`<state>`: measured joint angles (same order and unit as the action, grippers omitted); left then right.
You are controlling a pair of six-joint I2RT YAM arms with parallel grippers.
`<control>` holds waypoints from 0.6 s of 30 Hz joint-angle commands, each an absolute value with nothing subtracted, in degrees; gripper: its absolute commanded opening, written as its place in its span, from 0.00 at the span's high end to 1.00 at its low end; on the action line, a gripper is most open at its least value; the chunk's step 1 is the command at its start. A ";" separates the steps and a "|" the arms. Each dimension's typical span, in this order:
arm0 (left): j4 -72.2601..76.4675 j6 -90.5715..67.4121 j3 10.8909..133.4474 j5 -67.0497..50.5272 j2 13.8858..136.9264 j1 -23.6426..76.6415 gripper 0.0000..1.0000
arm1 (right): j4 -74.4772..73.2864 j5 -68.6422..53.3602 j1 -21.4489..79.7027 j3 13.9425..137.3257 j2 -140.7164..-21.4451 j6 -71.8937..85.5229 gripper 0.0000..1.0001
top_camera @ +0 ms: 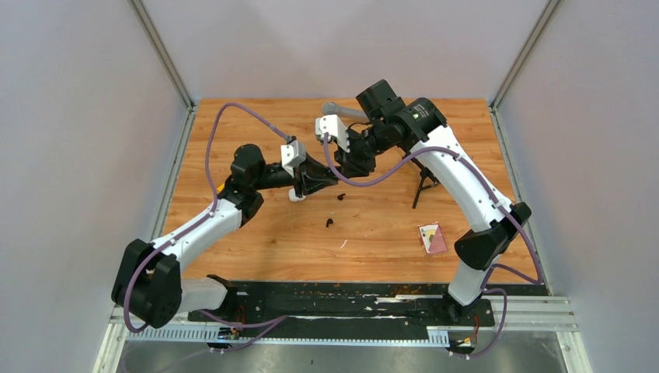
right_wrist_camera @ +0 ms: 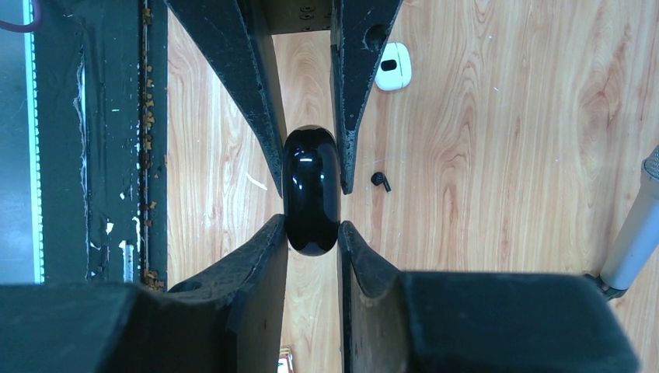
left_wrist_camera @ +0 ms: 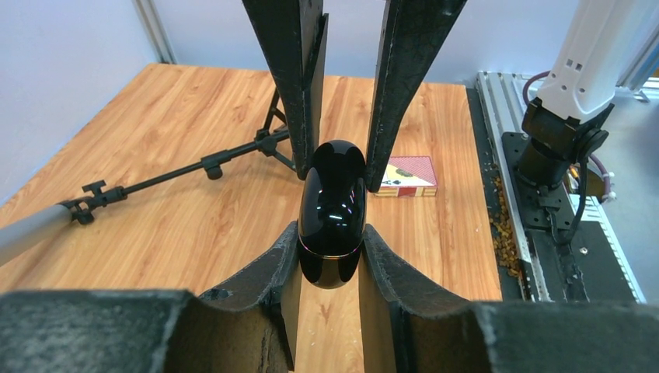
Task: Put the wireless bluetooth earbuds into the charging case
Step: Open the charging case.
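Bench [top_camera: 256,249]: no bud seated yet, by my judgement. Left tool [left_wrist_camera: 330,233] and right tool [right_wrist_camera: 311,229] both clenched on the black charging case [left_wrist_camera: 332,186], lid apparently closed, held aloft between them. Black earbuds [top_camera: 329,223] lie loose on the bench below, apart from either tool; white ones not seen

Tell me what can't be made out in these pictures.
Black case: top view, hidden between left end effector and right end effector; contents unseen from wrist views too.
Black earbuds: top view, too small for detail.
White case: top view, edge hidden by left end effector.
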<state>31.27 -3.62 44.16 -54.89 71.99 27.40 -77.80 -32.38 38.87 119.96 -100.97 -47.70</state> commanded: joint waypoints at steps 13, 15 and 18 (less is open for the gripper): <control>37.82 -4.82 42.10 -55.30 72.95 27.86 1.00 | -76.15 -35.28 37.76 121.27 -102.37 -40.11 0.65; 38.01 -4.31 42.01 -55.69 72.94 27.86 1.00 | -75.90 -35.88 37.02 121.70 -102.99 -38.95 0.64; 37.84 -3.26 41.80 -55.99 72.87 27.90 1.00 | -75.86 -38.06 35.49 123.38 -104.13 -36.88 0.64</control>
